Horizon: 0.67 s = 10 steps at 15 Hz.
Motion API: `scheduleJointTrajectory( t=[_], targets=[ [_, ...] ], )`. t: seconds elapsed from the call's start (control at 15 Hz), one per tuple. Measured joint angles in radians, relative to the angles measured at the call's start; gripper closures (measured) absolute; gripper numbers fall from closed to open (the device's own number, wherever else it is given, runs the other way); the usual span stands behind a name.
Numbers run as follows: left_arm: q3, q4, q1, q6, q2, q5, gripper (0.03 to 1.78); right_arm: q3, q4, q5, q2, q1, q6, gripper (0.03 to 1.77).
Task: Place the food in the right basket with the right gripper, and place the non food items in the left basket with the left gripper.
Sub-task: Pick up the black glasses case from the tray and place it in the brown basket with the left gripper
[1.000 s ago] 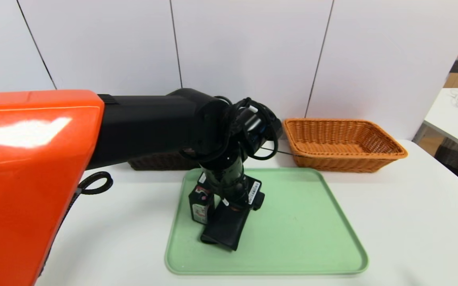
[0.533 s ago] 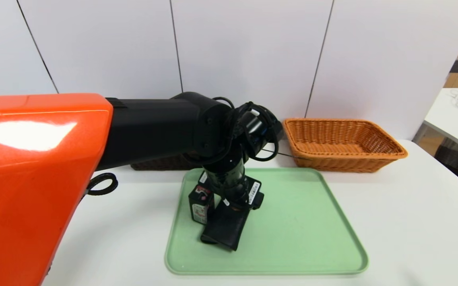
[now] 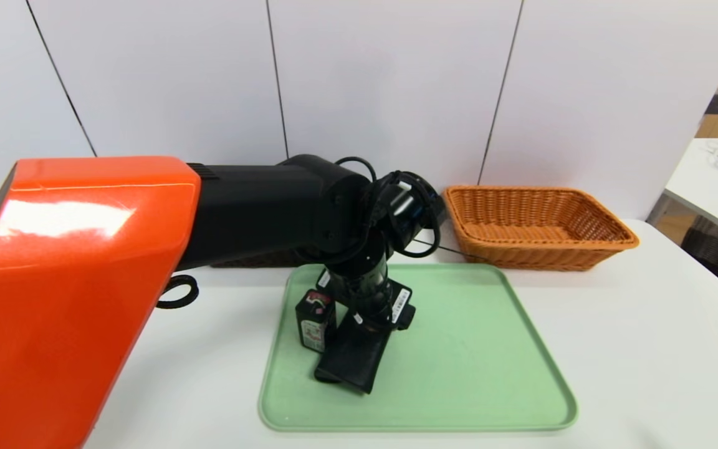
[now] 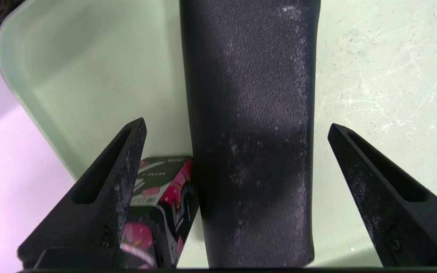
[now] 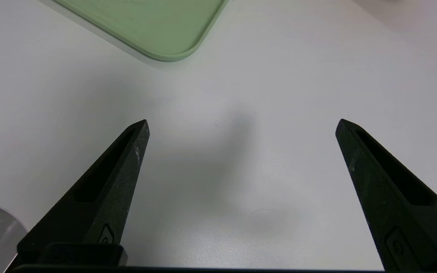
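Straddling a black grained oblong case (image 4: 252, 151), left gripper (image 4: 237, 129) stands spread wide, untouching; glossy carton (image 4: 161, 197) beside. Green tray (image 3: 459, 374) smooth, rimmed. Right gripper (image 5: 241, 125) parked, splayed over white table (image 5: 241, 94).

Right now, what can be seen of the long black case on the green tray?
The black case is long, flat and rectangular with a grained, leather-like surface flecked with pale scuffs. It lies flat on the green tray, toward its left half, one end pointing at the near edge. A small dark carton with pink print stands close against one long side. The left tool straddles it, open, fingers clear of both sides.
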Motion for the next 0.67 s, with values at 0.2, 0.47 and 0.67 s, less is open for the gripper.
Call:
scheduleJointTrajectory(
  t=[0.2, 0.47, 0.67],
  targets=[
    [0.0, -0.016, 0.004, 0.01, 0.021, 0.0, 0.12, 0.003, 0.0, -0.003, -0.007, 0.0, 0.0, 0.1],
    [0.0, -0.017, 0.005, 0.004, 0.041, -0.001, 0.12, 0.005, 0.0, -0.001, -0.014, 0.0, 0.001, 0.1],
    [0.0, -0.017, 0.005, 0.002, 0.057, 0.0, 0.12, 0.004, 0.0, 0.0, -0.016, 0.001, -0.001, 0.1]
  ],
)
